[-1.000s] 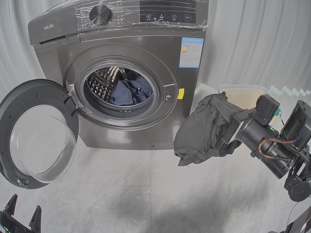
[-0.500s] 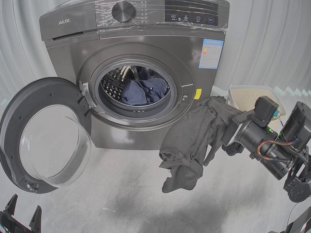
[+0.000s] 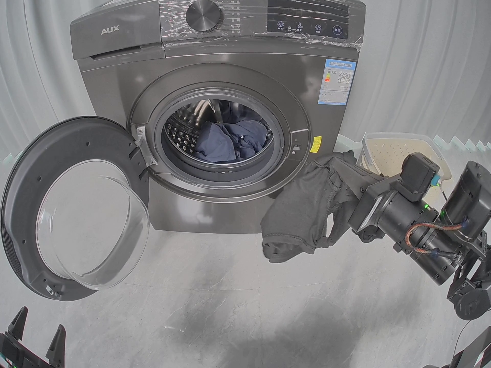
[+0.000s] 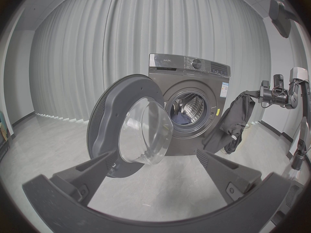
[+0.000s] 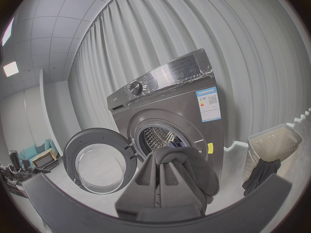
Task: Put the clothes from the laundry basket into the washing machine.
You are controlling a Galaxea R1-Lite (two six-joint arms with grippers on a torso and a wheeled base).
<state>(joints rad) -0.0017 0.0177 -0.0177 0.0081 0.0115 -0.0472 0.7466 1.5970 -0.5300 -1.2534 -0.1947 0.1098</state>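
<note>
1. Load item. I see a dark grey garment (image 3: 304,210) clamped in the right gripper (image 5: 159,169). The two fingers are pressed together, with cloth folded over and between them. The garment hangs free in the air above the floor (image 3: 215,292), in front of the lower right part of the washing machine (image 3: 215,72) and beside the drum opening, outside it. I cannot tell whether the cloth touches the machine's front panel.

2. Drum. Navy blue clothes (image 3: 230,141) lie inside the drum (image 3: 180,129), piled toward its bottom.

3. Door. The round door (image 3: 76,205) stands fully open, swung out to my left on its hinge, with its clear bowl facing into the room.

4. Laundry basket. The pale perforated laundry basket (image 3: 404,152) stands on the floor to the right of the machine, behind the right arm. A second dark garment (image 5: 260,175) hangs over its near rim.

5. Left gripper (image 4: 156,154). It sits low at my left, well apart from the machine, fingers spread wide with nothing between them.

6. Surroundings. A white pleated curtain (image 3: 424,52) runs behind the machine.
</note>
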